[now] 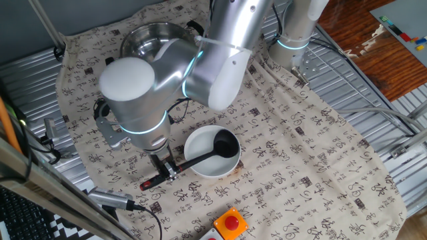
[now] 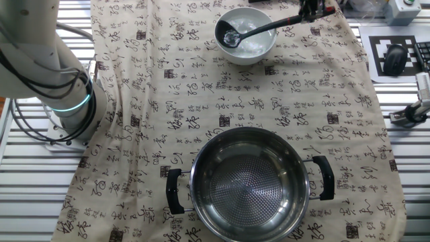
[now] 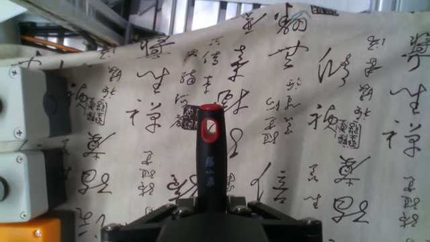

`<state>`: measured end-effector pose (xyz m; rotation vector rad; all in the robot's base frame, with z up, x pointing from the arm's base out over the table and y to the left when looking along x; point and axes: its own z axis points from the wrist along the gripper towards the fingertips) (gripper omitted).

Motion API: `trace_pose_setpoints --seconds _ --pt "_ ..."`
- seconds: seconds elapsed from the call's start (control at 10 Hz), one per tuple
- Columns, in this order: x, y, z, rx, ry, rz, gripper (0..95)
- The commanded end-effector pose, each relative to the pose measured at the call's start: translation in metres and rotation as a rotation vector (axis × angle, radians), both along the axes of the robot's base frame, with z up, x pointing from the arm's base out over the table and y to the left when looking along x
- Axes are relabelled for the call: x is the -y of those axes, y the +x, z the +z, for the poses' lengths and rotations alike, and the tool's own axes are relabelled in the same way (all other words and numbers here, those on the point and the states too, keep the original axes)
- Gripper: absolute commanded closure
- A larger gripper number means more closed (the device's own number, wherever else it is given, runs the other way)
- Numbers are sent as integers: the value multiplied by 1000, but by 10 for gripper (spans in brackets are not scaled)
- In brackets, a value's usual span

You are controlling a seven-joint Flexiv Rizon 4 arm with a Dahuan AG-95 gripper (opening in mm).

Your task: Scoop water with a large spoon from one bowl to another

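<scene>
Evidently the gripper [image 1: 167, 170] pinched the large spoon [image 1: 203, 156] near its red tip, dipping the cup toward two o'clock into the white bowl [image 1: 200, 168] for water.

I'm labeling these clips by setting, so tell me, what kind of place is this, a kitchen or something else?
Most likely a robotics lab bench, not a kitchen. The calligraphy-print cloth lies over ribbed metal framing, a red emergency-stop button sits at the edge, and a printed marker tag lies beside the cloth.

Black ladle [image 2: 252, 30] dips its cup into the white bowl [image 2: 246, 44], seemingly watered; steel bowl [image 2: 250, 183] well apart.
</scene>
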<state>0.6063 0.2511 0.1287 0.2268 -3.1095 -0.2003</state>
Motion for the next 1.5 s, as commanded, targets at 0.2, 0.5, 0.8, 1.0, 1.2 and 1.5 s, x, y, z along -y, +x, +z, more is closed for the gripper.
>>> trace_pose_setpoints --seconds 0.2,0.5,0.8,1.0,1.2,1.5 --pt "-3 -1 11 -14 11 0 950" --pt "-7 -4 23 -27 28 2 950" --pt "-9 -3 30 -27 43 7 950" --pt "-7 -1 38 -27 63 18 950" --pt "-5 0 43 -29 70 30 950" --pt "-4 -2 48 -28 74 40 950"
